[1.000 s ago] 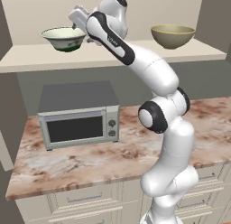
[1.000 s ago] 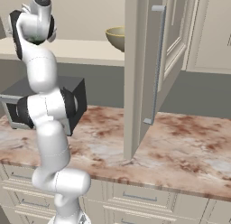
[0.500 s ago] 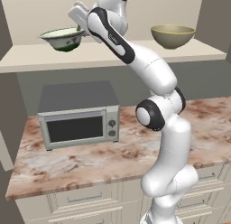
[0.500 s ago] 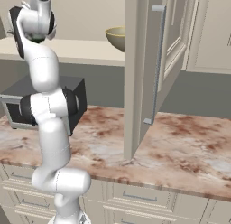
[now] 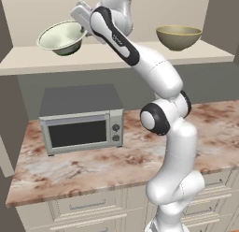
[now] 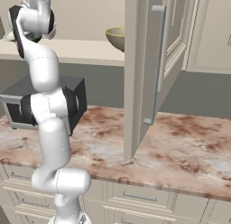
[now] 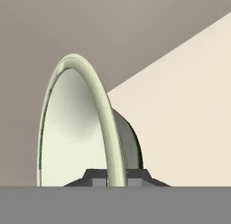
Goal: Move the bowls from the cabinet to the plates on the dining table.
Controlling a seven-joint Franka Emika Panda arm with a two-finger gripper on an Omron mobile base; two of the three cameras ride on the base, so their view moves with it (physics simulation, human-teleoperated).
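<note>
**Cream bowl tilted above the shelf, tan bowl upright**

The wide cream-white bowl (image 5: 61,37) hangs tilted above the left part of the cabinet (image 5: 116,55) shelf, its opening turned toward the front so the pale inside shows. Its dark green base (image 7: 131,146) points back and down, clear of the beige shelf board. The gripper (image 7: 116,175) pinches its rim, one finger on each side of the wall.

The smaller olive-tan bowl (image 5: 178,37) stands upright on the right part of the same shelf, well apart from the first; its yellowish rim (image 6: 115,30) peeks out beside the open cabinet door (image 6: 151,74).
</note>
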